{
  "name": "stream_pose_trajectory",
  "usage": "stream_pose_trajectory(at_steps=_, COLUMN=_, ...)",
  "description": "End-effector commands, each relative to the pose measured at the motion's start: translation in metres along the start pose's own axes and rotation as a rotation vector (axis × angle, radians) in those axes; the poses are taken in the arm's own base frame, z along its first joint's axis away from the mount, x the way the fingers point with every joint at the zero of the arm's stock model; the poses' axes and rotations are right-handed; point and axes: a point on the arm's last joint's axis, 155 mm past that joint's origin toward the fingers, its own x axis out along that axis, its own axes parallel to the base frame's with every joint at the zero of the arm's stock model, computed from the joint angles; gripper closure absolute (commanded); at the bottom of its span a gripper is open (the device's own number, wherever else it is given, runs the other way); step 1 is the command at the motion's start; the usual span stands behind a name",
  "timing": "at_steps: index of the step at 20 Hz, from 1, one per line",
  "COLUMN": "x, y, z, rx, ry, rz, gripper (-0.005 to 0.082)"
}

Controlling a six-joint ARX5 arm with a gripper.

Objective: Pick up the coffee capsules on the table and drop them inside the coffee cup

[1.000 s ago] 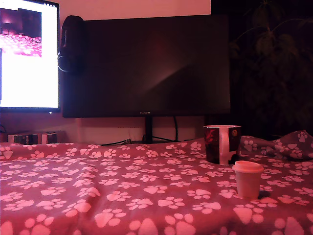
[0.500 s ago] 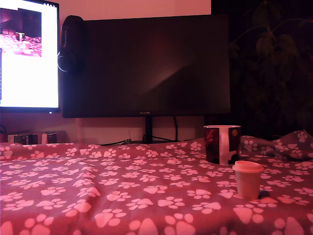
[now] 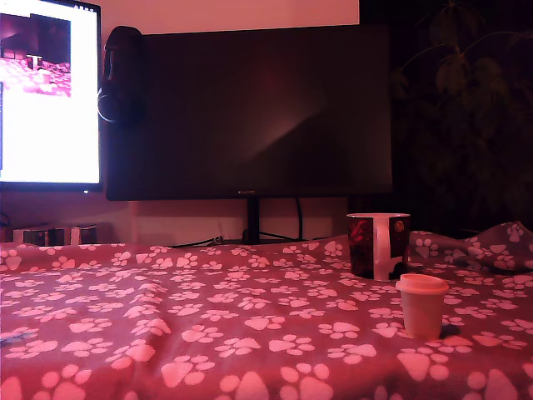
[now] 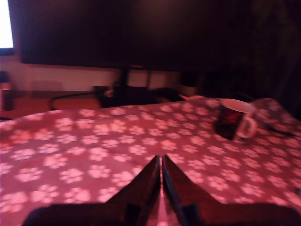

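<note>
The pale cream coffee capsule (image 3: 422,305) stands upright, rim up, on the paw-print table cloth (image 3: 208,325) at the exterior view's right. Just behind it is the dark coffee cup (image 3: 379,244), its white panel facing the camera. In the wrist view the cup (image 4: 233,121) sits far ahead with its handle showing, and the capsule is out of view. My gripper (image 4: 161,161) shows only in the wrist view. It hovers over bare cloth with its two dark fingers pressed together, shut on nothing, well short of the cup.
A large dark monitor (image 3: 250,108) on a stand rises behind the table, with a lit screen (image 3: 46,92) and a dark speaker (image 3: 122,75) at the exterior view's left. Bunched cloth (image 3: 491,246) lies beside the cup. A plant (image 3: 466,83) fills the dark corner.
The capsule and the cup have not moved. Only the small picture on the lit screen has shifted.
</note>
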Motion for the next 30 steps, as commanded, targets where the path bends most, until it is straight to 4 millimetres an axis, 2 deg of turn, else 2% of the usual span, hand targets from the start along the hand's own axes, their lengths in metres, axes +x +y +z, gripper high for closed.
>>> stream_pose_trajectory(at_steps=1, x=0.002, y=-0.005, z=-0.011, rx=-0.008, ry=0.024, rz=-0.028, gripper=0.0788)
stream_pose_trajectory(at_steps=14, x=0.011, y=-0.059, z=-0.032, rx=0.025, ry=0.121, rz=-0.245, gripper=0.0788)
stream_pose_trajectory(at_steps=19, x=0.015, y=-0.075, z=-0.047, rx=0.081, ry=0.174, rz=-0.312, gripper=0.0788)
stream_pose_trajectory(at_steps=23, x=0.018, y=-0.091, z=-0.05, rx=0.135, ry=0.174, rz=-0.379, gripper=0.0762)
stream_pose_trajectory(at_steps=24, x=0.018, y=-0.095, z=-0.052, rx=0.144, ry=0.177, rz=-0.393, gripper=0.0672)
stream_pose_trajectory(at_steps=26, x=0.02, y=-0.102, z=-0.052, rx=0.168, ry=0.17, rz=-0.42, gripper=0.0348)
stream_pose_trajectory(at_steps=27, x=0.022, y=-0.105, z=-0.053, rx=0.174, ry=0.168, rz=-0.432, gripper=0.0236)
stream_pose_trajectory(at_steps=28, x=0.022, y=-0.109, z=-0.055, rx=0.174, ry=0.175, rz=-0.444, gripper=0.0193)
stream_pose_trajectory(at_steps=30, x=0.023, y=-0.115, z=-0.062, rx=0.201, ry=0.191, rz=-0.469, gripper=0.0196)
